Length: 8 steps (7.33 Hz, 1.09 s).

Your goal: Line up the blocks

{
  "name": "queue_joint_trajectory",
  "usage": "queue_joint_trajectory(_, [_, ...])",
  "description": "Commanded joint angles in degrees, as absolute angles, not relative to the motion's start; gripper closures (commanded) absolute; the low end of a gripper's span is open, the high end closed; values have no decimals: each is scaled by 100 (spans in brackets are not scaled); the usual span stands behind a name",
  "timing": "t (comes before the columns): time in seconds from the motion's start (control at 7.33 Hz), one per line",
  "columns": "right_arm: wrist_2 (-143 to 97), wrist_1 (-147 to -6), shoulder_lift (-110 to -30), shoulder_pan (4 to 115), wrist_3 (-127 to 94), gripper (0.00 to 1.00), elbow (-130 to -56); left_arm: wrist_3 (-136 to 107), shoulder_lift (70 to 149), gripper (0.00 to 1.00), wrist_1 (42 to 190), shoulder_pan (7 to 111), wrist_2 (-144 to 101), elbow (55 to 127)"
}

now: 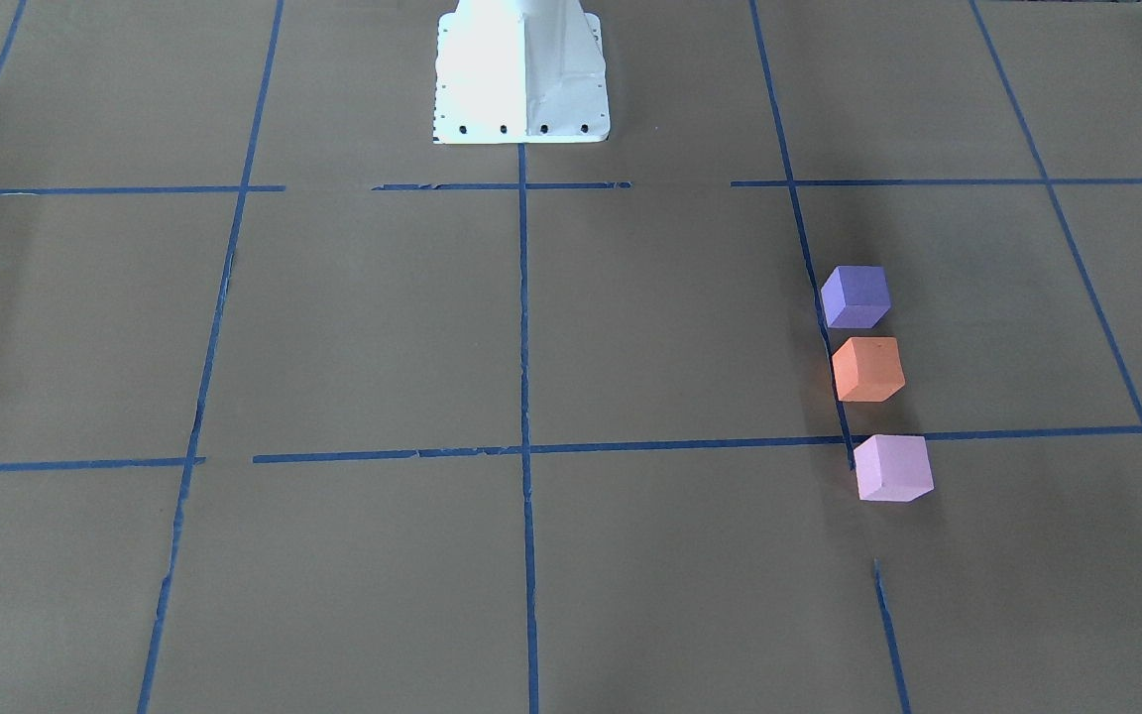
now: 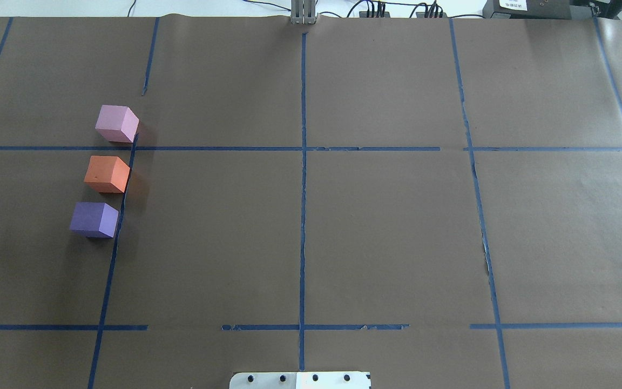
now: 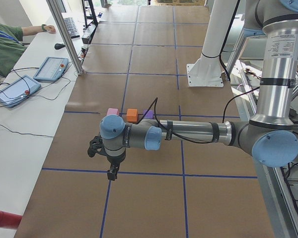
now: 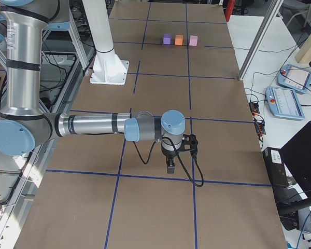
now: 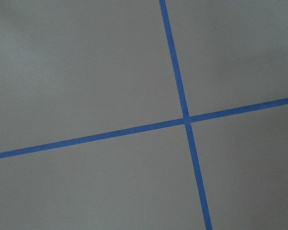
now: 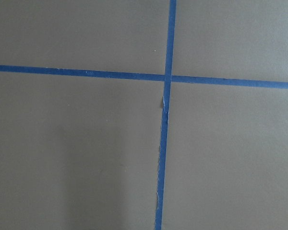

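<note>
Overhead exterior: purple foam cube (image 2: 94, 219), orange foam cube (image 2: 107, 173) and pink foam cube (image 2: 117, 123) aligned near desk's left edge; can't tell whether left gripper (image 3: 111, 173) or right gripper (image 4: 170, 167) is spread.

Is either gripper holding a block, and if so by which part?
No block is held. The orange foam cube, dark violet foam cube and pale pink foam cube sit on the table, well apart from the left gripper and right gripper.
</note>
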State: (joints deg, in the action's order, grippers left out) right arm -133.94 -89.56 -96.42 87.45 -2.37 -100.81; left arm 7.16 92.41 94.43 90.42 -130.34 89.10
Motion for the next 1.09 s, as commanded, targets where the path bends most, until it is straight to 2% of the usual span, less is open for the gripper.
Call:
queue_joint_trajectory(0.0, [-13395, -8956, -9642, 8745, -237, 0, -10081, 721, 9246, 0, 9422, 9035, -12964, 8842])
queue_joint_trajectory(0.95, [-13395, -8956, -9642, 8745, -237, 0, -10081, 729, 9264, 0, 9448, 9035, -13061, 9009])
